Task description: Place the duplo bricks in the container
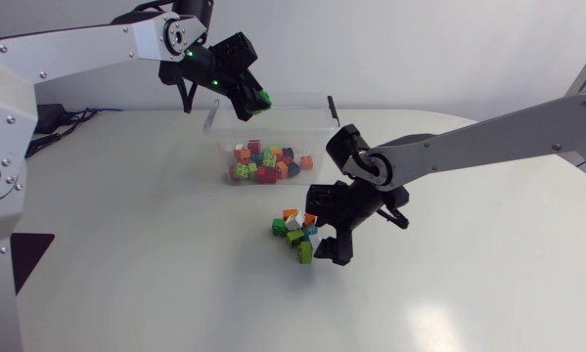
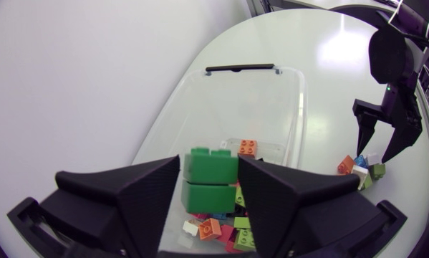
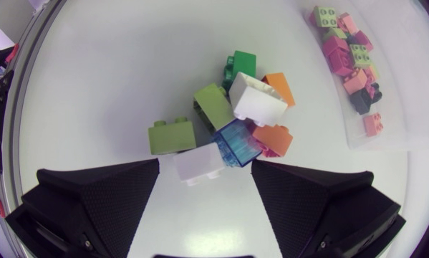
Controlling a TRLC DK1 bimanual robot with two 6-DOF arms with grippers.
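Pinching two stacked green duplo bricks [image 2: 210, 183] in our left gripper [image 2: 209, 168] above the clear container [image 2: 243, 69], which holds other bricks [image 1: 263, 164], we hold our right gripper [image 3: 205, 170] spread wide over the loose pile [image 3: 237, 118] on the table [image 1: 126, 279].

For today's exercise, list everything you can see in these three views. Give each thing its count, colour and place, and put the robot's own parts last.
table: one, white, under everything.
container: one, clear, far middle of the table.
sorted bricks: many, mixed colours, inside the container.
loose bricks: about nine, greens, white, orange, blue, pink, piled beside the container.
green bricks: two, stacked, held above the container.
left gripper: one, black, shut on the green bricks.
right gripper: one, black, open above the loose bricks.
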